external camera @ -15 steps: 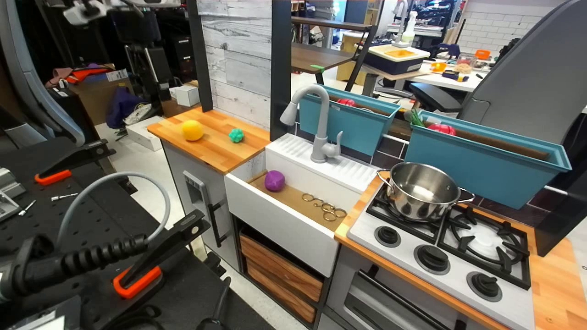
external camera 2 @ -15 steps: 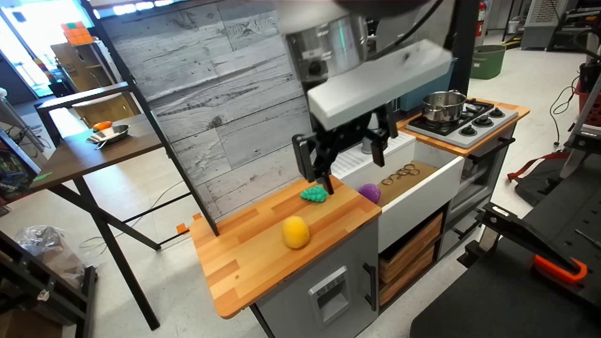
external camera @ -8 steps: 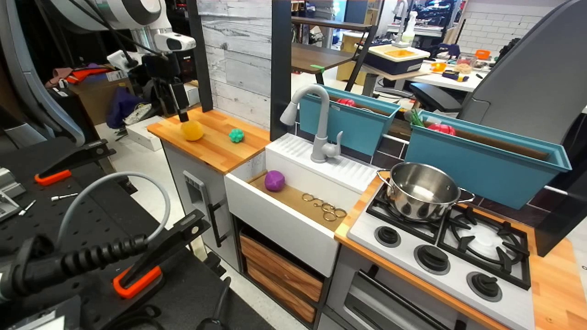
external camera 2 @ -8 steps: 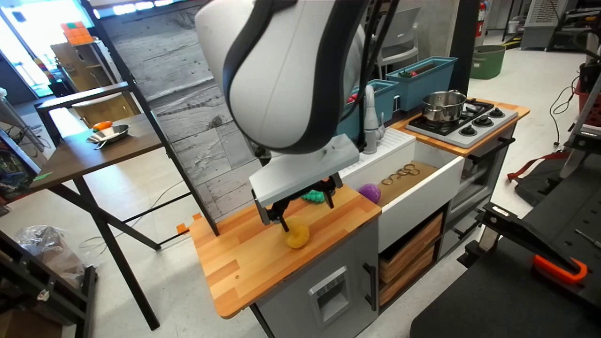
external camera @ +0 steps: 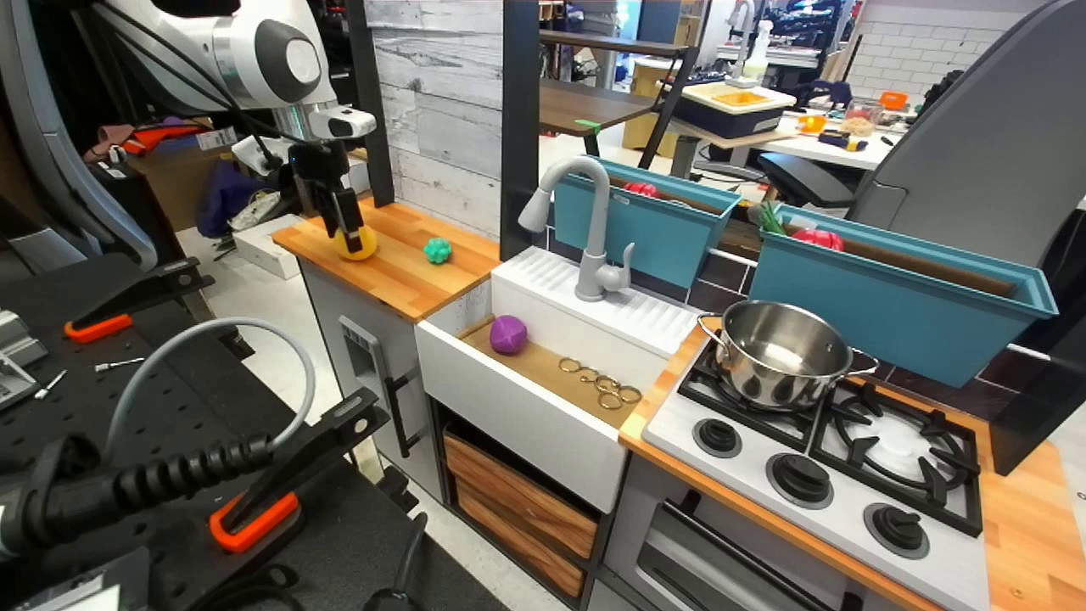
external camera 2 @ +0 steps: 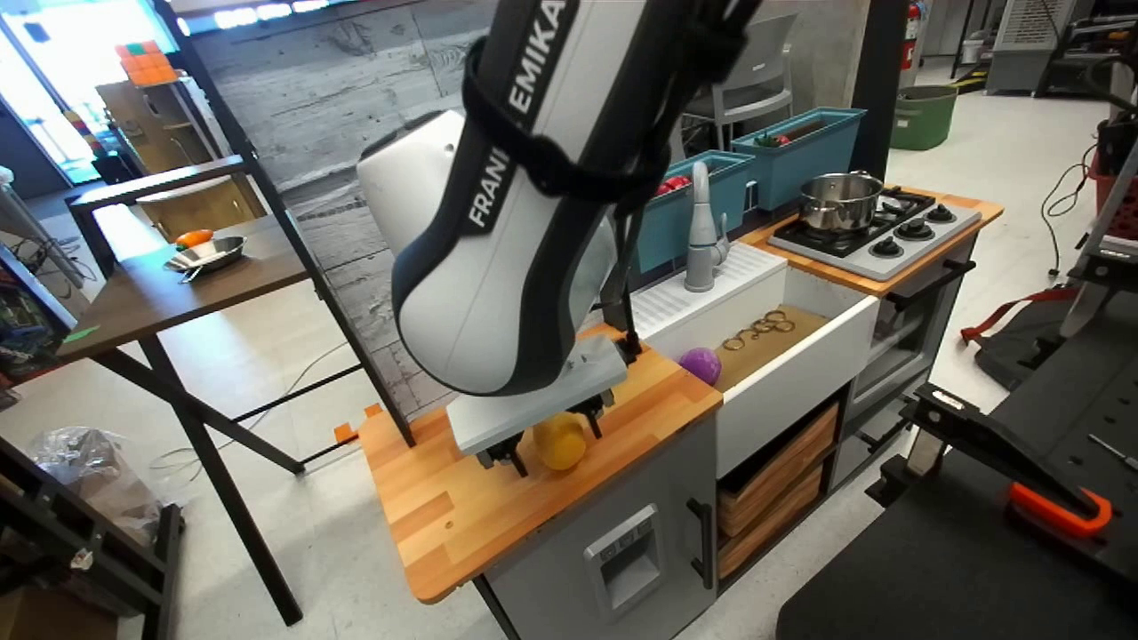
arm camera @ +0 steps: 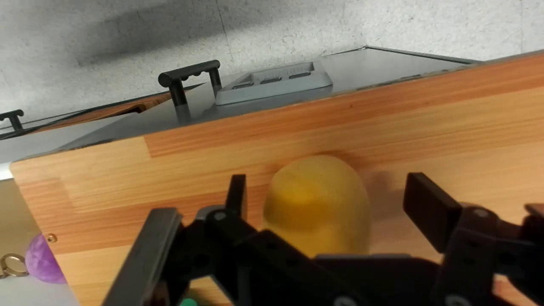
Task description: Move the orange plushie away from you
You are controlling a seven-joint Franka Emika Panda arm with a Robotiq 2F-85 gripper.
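Note:
The orange plushie, rounded and yellow-orange in these pictures, rests on the wooden counter. It shows in both exterior views [external camera: 366, 242] [external camera 2: 560, 442] and in the wrist view [arm camera: 316, 204]. My gripper is lowered over it in both exterior views [external camera: 349, 243] [external camera 2: 560, 453]. In the wrist view my gripper [arm camera: 327, 182] is open, with one finger on each side of the plushie. A gap shows between the plushie and each finger, wider at the right finger. The plushie's lower part in that view is hidden behind the gripper's body.
A teal knobby toy [external camera: 437, 250] lies on the wooden counter [external camera: 407, 284] near the plank wall [external camera: 441, 127]. The white sink [external camera: 517, 424] beside it holds a purple ball [external camera: 508, 335] and gold rings [external camera: 607, 389]. A grey faucet [external camera: 594, 221] and steel pot [external camera: 776, 365] stand further along.
My gripper has moved over to the orange plushie and come down with its fingers on either side. The plushie has not visibly moved.

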